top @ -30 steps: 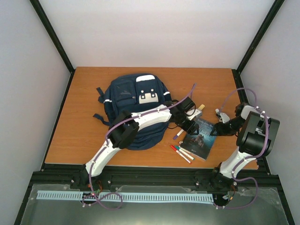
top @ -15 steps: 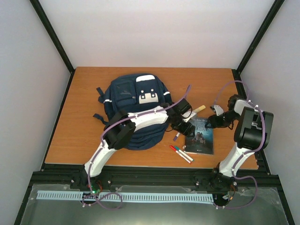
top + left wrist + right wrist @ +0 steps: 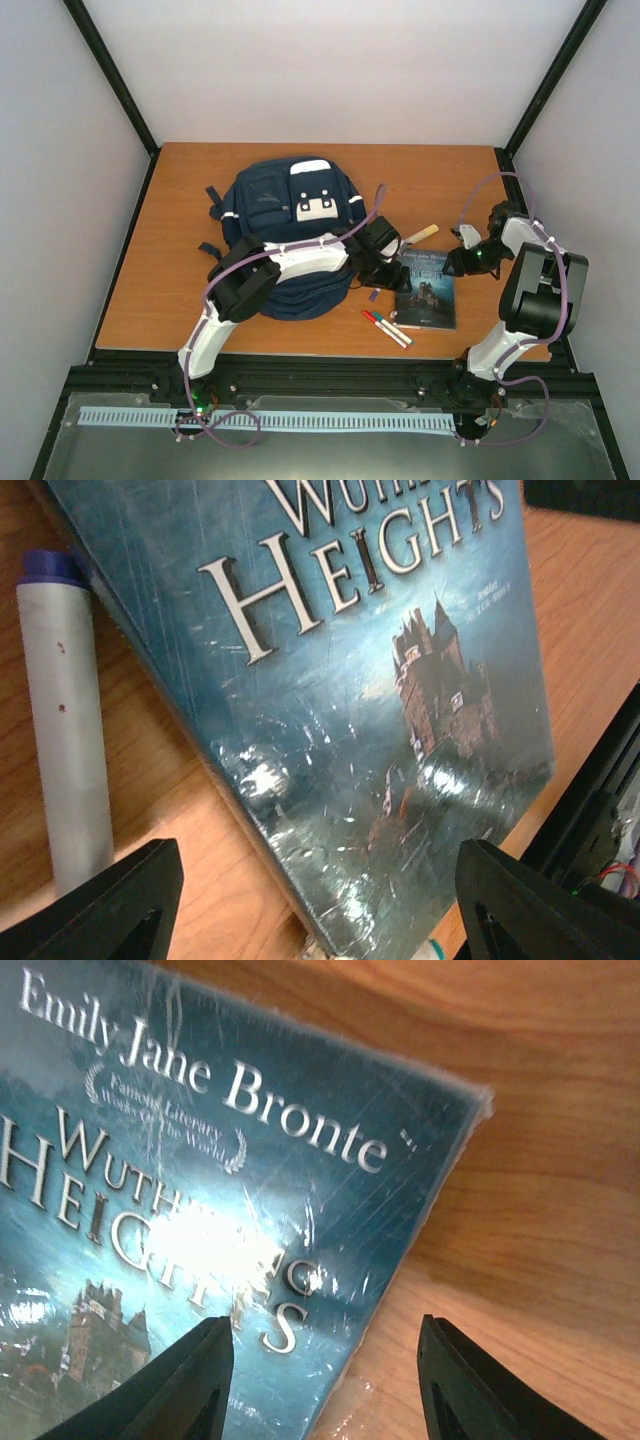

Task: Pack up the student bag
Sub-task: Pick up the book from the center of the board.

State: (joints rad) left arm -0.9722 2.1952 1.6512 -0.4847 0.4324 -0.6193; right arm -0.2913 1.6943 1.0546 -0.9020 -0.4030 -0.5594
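The student bag [image 3: 285, 230], navy with a white front patch, lies flat at the table's middle left. A blue "Wuthering Heights" book [image 3: 427, 290] lies flat to its right. My left gripper [image 3: 385, 272] is open just above the book's left edge; in the left wrist view [image 3: 320, 905] its fingers [image 3: 110, 900] straddle the book [image 3: 380, 680] edge, next to a white purple-capped marker [image 3: 65, 710]. My right gripper [image 3: 455, 265] is open over the book's far right corner; in the right wrist view [image 3: 325, 1385] its fingers [image 3: 180, 1390] straddle the book's [image 3: 180, 1180] edge.
A red-capped and a green-capped marker [image 3: 385, 328] lie in front of the book. A pale marker [image 3: 420, 236] lies behind it, and a purple-capped one [image 3: 376, 293] lies between bag and book. The left arm reaches across the bag's lower part. Black frame rails border the table.
The book has turned from tilted to square with the table. My left gripper has drawn back left to the book's left edge. My right gripper has moved in to the book's far right corner.
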